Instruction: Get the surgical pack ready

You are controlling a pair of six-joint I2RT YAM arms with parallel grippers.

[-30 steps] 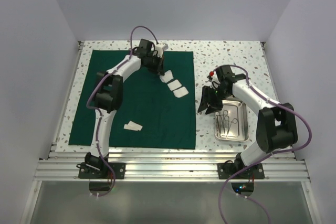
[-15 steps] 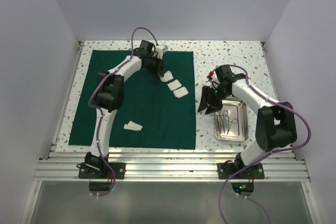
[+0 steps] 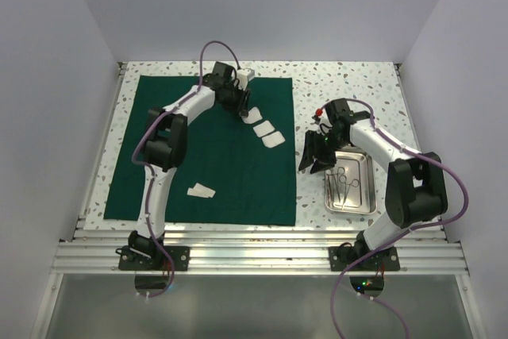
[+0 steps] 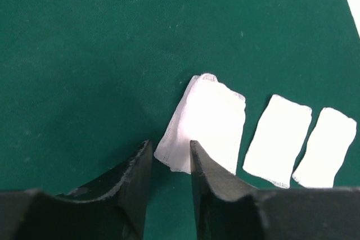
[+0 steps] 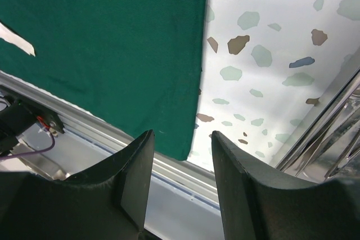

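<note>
Dark green cloth [image 3: 214, 164] lies spread flat as a large square over the left part of the speckled worktop [image 3: 349, 85]. Three white gauze squares [image 3: 263, 127] sit on it in a slanting row near its far right corner, close together but apart. A fourth gauze piece [image 3: 200, 190] lies alone, well apart, nearer the front edge. The left hand [image 4: 169, 147] is low over the far end of the row. Its fingers are parted by a narrow gap, and the near corner of the end gauze square [image 4: 205, 119] lies flat in that gap, not pinched. To the right of the cloth, the small steel tray [image 3: 367, 166] rests on the bare worktop with the silvery scissor-like instruments [image 3: 341, 184] inside it. The right hand [image 5: 183, 136] hangs over the strip of worktop between the cloth's right edge and the tray, its fingers moderately apart with nothing between them. An aluminium rail [image 3: 262, 256] runs along the near edge.
</note>
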